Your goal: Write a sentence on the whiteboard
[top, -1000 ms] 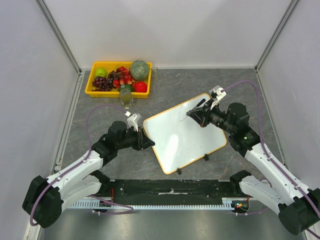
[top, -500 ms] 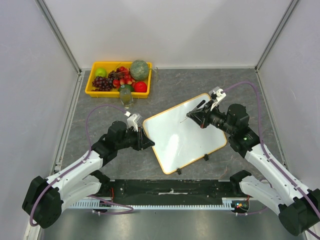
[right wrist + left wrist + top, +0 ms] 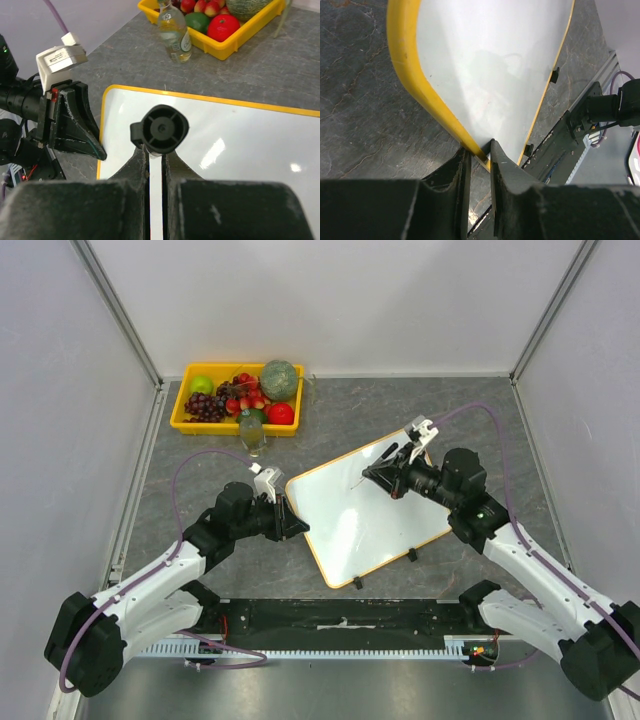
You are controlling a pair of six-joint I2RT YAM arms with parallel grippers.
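The right claw (image 3: pixel 390 478) has slid left over the whiteboard (image 3: pixel 345 525), clamped tight on a black marker (image 3: pixel 160 129). The left claw (image 3: pixel 480 150), unmoved, pinches the board's yellow frame at its left edge. The board is tilted, its left side up off the grey surface (image 3: pixel 460 410).

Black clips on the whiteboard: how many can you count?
2, both on the whiteboard's near edge: one clip by its nearest corner, the other clip further right. The right arm may hide others.

Grey table (image 3: pixel 480 410) w/ whiteboard (image 3: pixel 350 525), fruit tray (image 3: pixel 205 426), bottle (image 3: pixel 251 436).
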